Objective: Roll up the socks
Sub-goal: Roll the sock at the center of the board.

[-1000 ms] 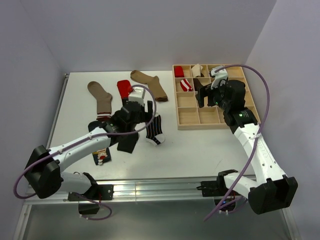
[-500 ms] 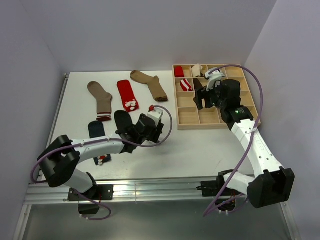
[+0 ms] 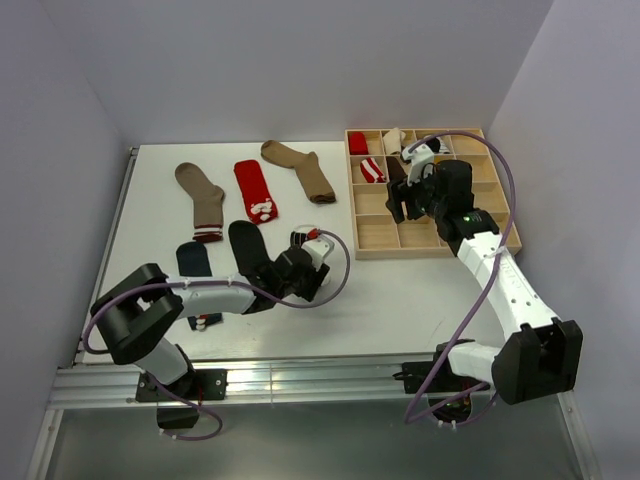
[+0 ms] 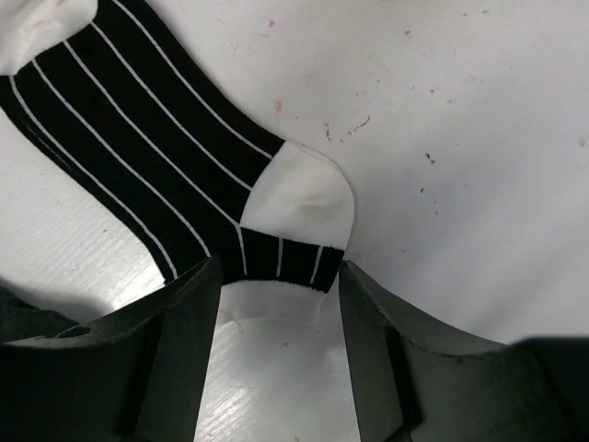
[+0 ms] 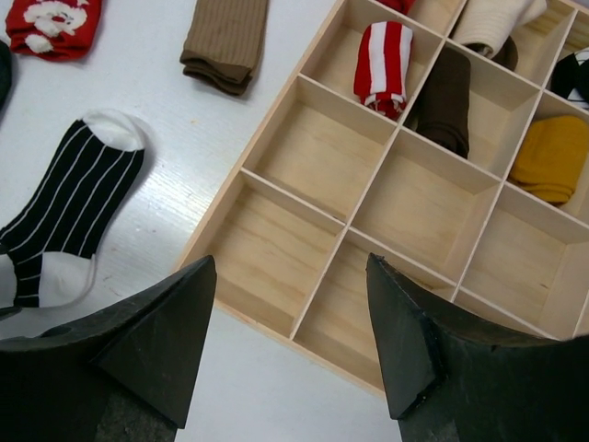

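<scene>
Striped sock (image 4: 166, 157) flat on counter (image 4: 460, 138) | plain black sock (image 3: 243, 243) nearby | left end effector (image 4: 279, 304) straddles its heel end, part open, gripping nothing | right end effector (image 5: 290, 276) wide, empty

light: bright, even | shadows: soft | wrist-view foreground: blurred, perhaps defocus

The black sock with thin white stripes (image 4: 138, 138) lies flat and unrolled on the white worktop (image 4: 442, 138). It has a white toe and a white heel, and it bends a little at the heel. The plain black sock (image 3: 243, 243) lies flat to its left beside a navy sock (image 3: 190, 257). Farther back, a tan sock (image 3: 203, 200), a red sock (image 3: 253, 185) and a second tan sock (image 3: 300, 168) lie flat in a row.
</scene>
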Tool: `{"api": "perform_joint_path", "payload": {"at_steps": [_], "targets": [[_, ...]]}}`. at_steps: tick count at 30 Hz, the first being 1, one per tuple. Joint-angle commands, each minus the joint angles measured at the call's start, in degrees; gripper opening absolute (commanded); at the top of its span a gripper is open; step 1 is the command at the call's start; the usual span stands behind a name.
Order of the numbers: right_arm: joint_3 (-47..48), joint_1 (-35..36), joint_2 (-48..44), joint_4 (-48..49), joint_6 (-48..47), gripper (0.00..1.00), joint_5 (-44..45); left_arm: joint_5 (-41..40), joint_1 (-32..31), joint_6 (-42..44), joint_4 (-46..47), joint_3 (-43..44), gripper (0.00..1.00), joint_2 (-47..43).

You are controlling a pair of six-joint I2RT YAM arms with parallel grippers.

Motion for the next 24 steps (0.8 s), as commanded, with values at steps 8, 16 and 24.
{"api": "perform_joint_path", "payload": {"at_steps": [8,16,24], "targets": [[-0.65,-0.18,0.66,2.45,-2.15,0.71,-0.45,1.70,-0.63,2.13,1.40,2.67,0.55,3.91],[-1.26,-0.62,0.40,2.71,-2.59,0.69,-0.80,1.79,-0.81,1.69,-0.27,3.11,0.52,4.01],[-1.44,-0.88,-0.13,2.36,-3.12,0.68,-0.89,1.35,-0.81,0.55,-0.18,1.27,0.63,0.05]]}}
